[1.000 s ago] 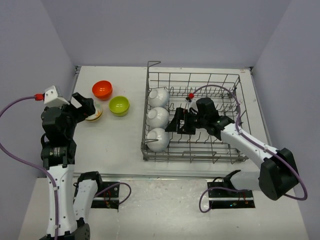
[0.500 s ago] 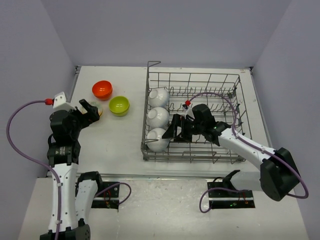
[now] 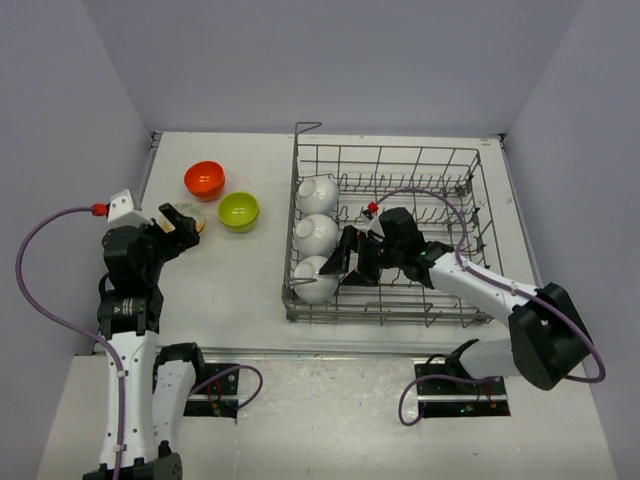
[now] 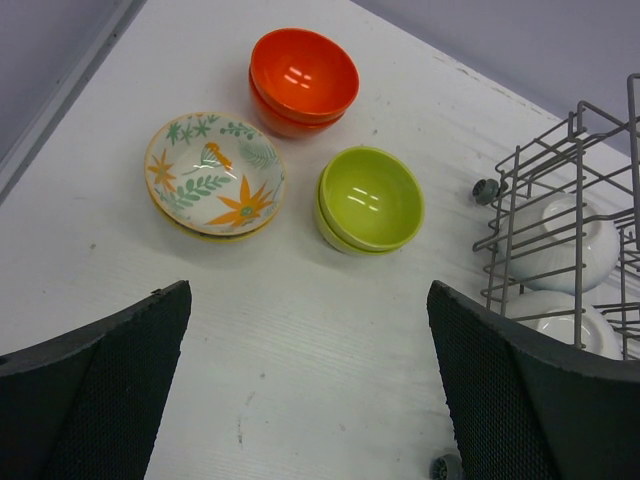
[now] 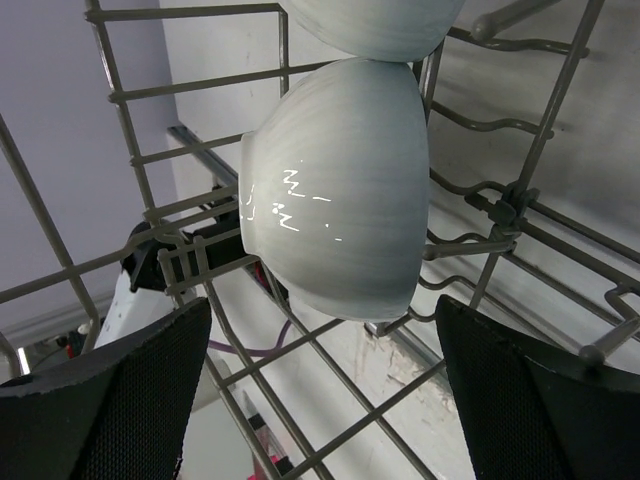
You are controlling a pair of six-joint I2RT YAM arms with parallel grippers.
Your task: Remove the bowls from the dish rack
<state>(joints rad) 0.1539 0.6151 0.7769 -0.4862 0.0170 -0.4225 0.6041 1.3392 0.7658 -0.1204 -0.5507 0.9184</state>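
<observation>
The dish rack [image 3: 400,148] stands right of centre with three white bowls on edge along its left side: far [image 3: 318,190], middle [image 3: 316,232], near [image 3: 315,280]. My right gripper [image 3: 345,262] is inside the rack, open and empty, just right of the near white bowl. In the right wrist view that bowl [image 5: 335,190] sits between my spread fingers [image 5: 110,400], apart from them. My left gripper [image 3: 176,222] is open and empty above the table, near the stacked patterned bowls [image 4: 214,175], orange bowls [image 4: 303,75] and green bowls [image 4: 370,198].
The orange [image 3: 204,179] and green [image 3: 239,210] stacks sit on the table left of the rack. The rack's wires [image 5: 130,160] and tines close round my right gripper. The rack's corner [image 4: 520,200] is at the right of the left wrist view. Walls bound the table.
My right gripper has moved left inside the rack, closer to the near white bowl. My left arm has moved lower, near the patterned bowls, still open.
</observation>
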